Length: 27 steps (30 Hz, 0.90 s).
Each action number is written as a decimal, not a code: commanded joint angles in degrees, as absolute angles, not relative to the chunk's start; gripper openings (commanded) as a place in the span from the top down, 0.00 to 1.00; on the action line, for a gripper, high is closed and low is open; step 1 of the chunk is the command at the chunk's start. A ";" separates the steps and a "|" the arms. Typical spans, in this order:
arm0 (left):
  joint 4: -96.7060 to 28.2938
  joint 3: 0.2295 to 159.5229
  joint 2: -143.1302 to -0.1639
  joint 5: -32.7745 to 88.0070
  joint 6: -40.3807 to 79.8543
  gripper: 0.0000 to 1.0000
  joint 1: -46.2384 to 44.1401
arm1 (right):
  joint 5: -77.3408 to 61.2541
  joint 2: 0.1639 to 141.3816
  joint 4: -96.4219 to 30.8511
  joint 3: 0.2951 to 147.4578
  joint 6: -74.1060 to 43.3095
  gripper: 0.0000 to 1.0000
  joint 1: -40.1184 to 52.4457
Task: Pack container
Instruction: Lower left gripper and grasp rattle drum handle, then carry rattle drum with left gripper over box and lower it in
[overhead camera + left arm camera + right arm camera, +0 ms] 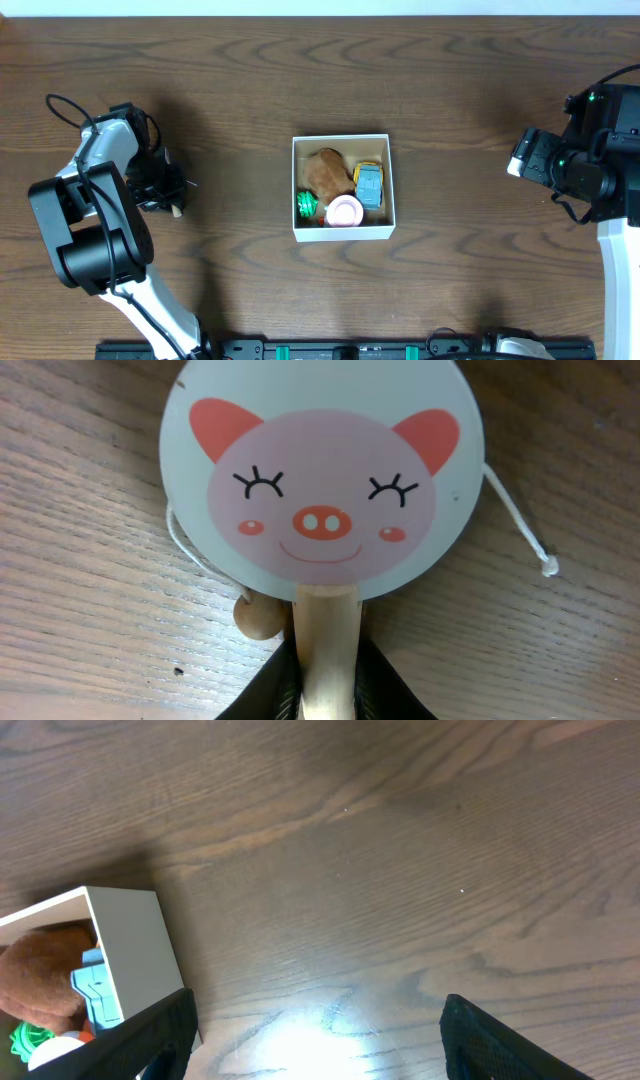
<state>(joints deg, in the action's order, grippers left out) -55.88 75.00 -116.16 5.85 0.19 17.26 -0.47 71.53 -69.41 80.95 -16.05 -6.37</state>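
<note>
The container, a white-walled square box, sits mid-table and holds a brown plush, a blue toy, a green toy and a pink round toy. My left gripper is low over the table at the far left. In the left wrist view it is shut on the wooden handle of a pig-face rattle drum lying on the wood. My right gripper is open and empty, right of the container's wall.
The drum's tan bead lies by the handle and its white string ends in a knot. The right arm stands at the table's right edge. A black rail runs along the front edge.
</note>
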 commanded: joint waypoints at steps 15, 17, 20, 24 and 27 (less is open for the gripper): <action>-61.12 79.42 -108.73 7.33 1.34 0.94 12.75 | -0.60 71.59 -69.45 81.19 -15.53 0.21 -6.74; -62.15 80.49 -104.20 8.29 1.32 0.94 9.80 | -0.19 71.59 -69.41 81.19 -15.51 0.21 -6.74; -62.24 80.93 -96.36 9.28 1.32 0.94 4.01 | -0.01 71.59 -68.79 81.19 -15.09 0.21 -6.74; -60.71 80.93 -86.63 9.26 0.56 0.94 -6.55 | -0.01 71.59 -68.51 81.19 -15.09 0.21 -6.74; -59.35 80.93 -82.32 9.21 -0.82 0.94 -15.05 | -0.01 71.59 -68.51 81.19 -15.09 0.20 -6.74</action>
